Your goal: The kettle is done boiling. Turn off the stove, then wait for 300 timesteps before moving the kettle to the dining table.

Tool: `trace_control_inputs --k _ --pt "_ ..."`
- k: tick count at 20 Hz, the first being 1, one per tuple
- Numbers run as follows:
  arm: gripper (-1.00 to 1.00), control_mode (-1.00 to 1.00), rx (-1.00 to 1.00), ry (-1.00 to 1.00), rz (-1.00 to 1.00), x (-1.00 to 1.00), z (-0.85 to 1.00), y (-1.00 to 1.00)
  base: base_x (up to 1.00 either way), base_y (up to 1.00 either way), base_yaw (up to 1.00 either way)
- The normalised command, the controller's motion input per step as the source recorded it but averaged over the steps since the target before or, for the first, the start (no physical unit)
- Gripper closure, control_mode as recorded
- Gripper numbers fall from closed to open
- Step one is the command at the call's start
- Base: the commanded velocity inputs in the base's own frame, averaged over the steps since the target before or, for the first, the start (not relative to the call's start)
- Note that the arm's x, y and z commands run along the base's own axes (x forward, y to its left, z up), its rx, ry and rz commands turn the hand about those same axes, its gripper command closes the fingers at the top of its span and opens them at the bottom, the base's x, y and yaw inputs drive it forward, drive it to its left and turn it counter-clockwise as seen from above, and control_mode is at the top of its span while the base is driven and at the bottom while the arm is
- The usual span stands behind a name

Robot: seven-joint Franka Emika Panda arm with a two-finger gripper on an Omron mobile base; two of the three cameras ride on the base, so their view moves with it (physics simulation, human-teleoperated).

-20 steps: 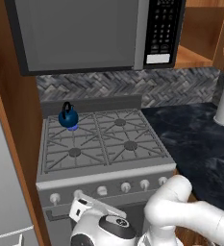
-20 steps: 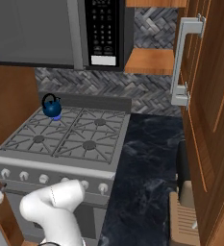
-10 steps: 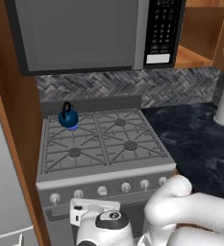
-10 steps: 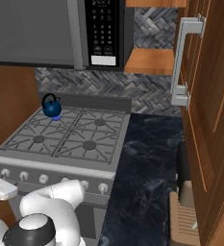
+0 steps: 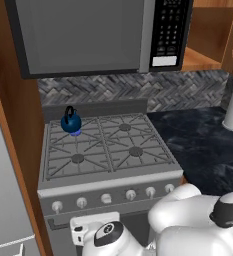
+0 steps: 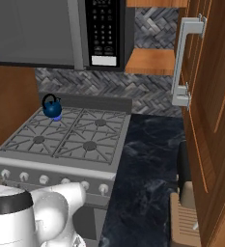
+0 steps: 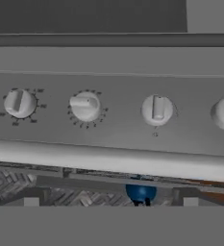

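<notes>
Gripper (image 5: pixel 88 231), jaws wide and empty, faces stove (image 5: pixel 108 145) knobs (image 7: pixel 85 105) from low front

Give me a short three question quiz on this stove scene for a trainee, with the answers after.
1. True or false: the kettle stands on the back-left burner of the stove.
2. In the hand view, how many of the stove's knobs have their bar lying crosswise to the others? A) none B) one C) three
3. Fill in: the appliance mounted above the stove is a ____.
Key: 1 true; 2 B; 3 microwave.
</notes>
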Motion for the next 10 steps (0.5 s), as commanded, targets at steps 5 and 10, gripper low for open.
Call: trace_control_inputs --k 5,10 --pt "-1.0 -1.0 -0.02 0.0 0.04 0.03 -0.18 0.13 0.0 0.0 0.0" --pt "-1.0 -1.0 0.0 -0.02 0.01 0.08 -0.05 0.1 0.0 0.0 0.0"
